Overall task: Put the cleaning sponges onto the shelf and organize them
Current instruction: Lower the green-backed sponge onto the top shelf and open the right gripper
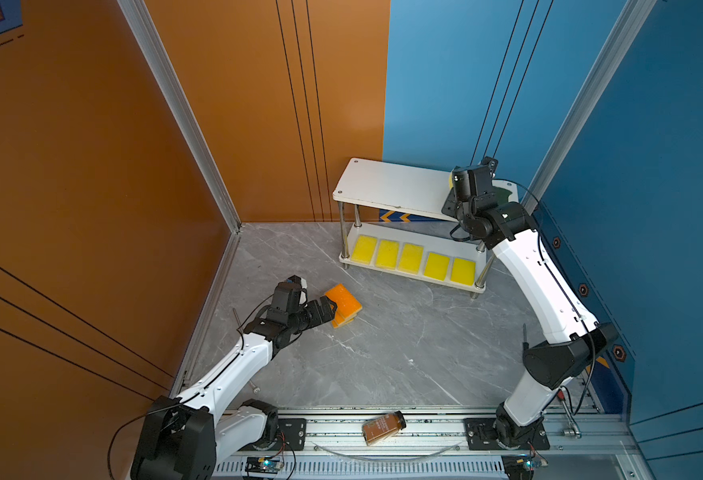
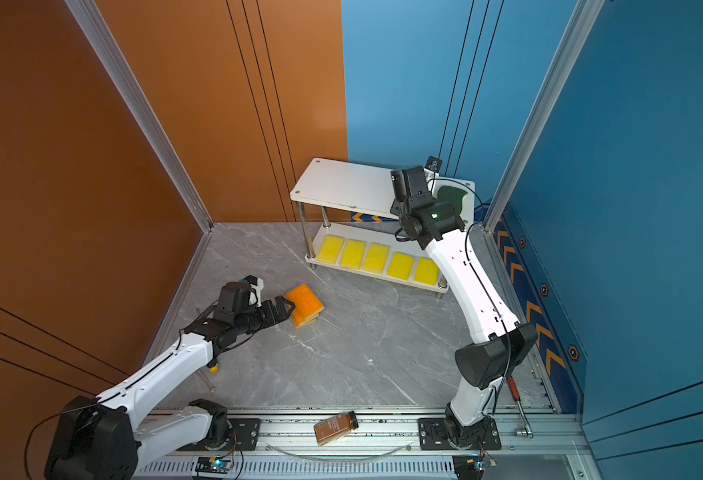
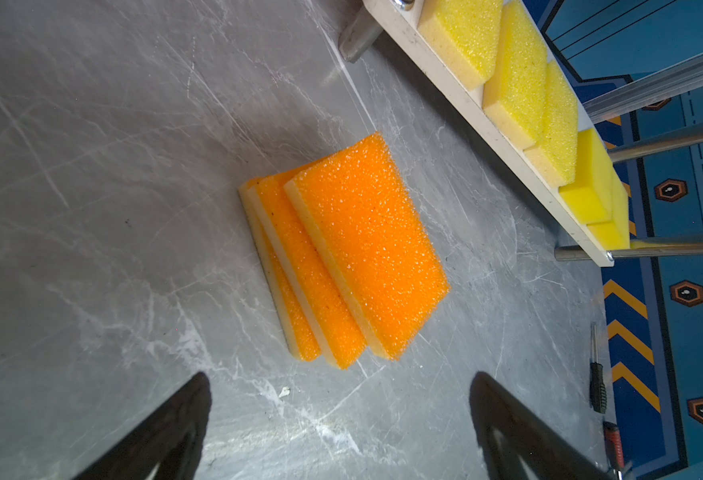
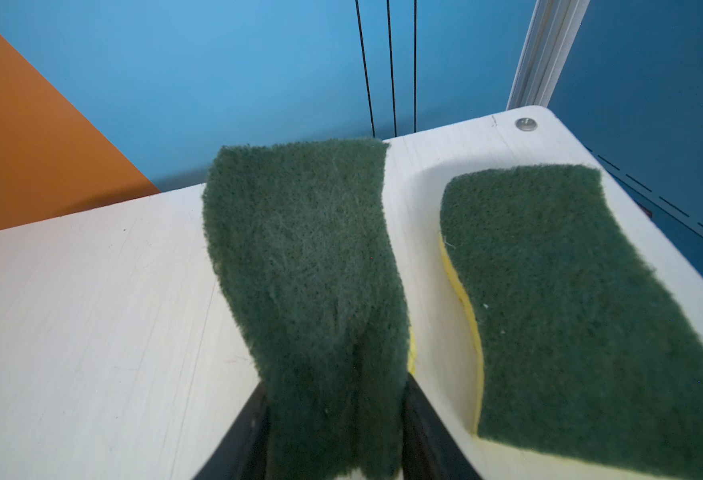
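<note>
Shelf point(image 1: 383, 187) holds 5 yellow sponges point(image 1: 411, 257) on its lower board. The right pincer point(image 4: 335, 415) is clamped on a green-topped sponge point(image 4: 304, 257) over the top board, just beside a second green sponge point(image 4: 570, 299) lying there. The left pincer point(image 3: 341, 382), jaws apart, hovers near 3 stacked orange sponges point(image 3: 358, 249) on the bench point(image 1: 383, 353).

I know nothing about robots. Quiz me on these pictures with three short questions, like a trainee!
1. How many all-yellow rectangular foam sponges lie on the lower board of the white two-tier shelf?
2. True or false: the left gripper is shut on the stack of orange-topped sponges.
3. The right gripper holds: A) an orange-topped sponge; B) a dark-green-topped wavy sponge; C) nothing.
Key: 1) five; 2) false, its jaws stand open; 3) B.
</note>
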Controlling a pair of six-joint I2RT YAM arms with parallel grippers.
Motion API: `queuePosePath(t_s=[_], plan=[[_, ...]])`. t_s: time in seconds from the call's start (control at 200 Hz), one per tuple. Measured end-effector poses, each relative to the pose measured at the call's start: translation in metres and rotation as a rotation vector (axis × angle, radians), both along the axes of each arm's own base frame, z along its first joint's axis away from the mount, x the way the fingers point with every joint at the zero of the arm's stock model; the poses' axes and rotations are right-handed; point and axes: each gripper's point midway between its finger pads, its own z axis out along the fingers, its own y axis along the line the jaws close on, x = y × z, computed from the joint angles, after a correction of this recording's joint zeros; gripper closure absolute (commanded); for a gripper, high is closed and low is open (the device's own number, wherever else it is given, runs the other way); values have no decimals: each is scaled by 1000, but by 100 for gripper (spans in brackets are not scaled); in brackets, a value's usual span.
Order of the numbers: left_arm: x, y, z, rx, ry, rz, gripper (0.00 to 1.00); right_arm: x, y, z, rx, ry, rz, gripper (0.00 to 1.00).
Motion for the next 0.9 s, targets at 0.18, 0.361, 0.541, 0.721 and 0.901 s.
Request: queuePosePath(t_s=[0.18, 0.361, 0.541, 0.721, 0.901], plan=[[0, 0, 0, 0, 1, 0, 2, 2, 1, -3, -3, 7, 0, 56], [0, 0, -1, 1, 2, 0, 2, 3, -2, -4, -4, 9, -6, 55], [0, 0, -1, 1, 2, 0, 2, 4, -6, -5, -8, 12, -13, 55], [0, 0, -1, 1, 2, 0, 2, 4, -6, -8, -11, 18, -13, 54], [0, 0, -1, 0, 2, 0, 2, 4, -6, -8, -12, 20, -13, 51]])
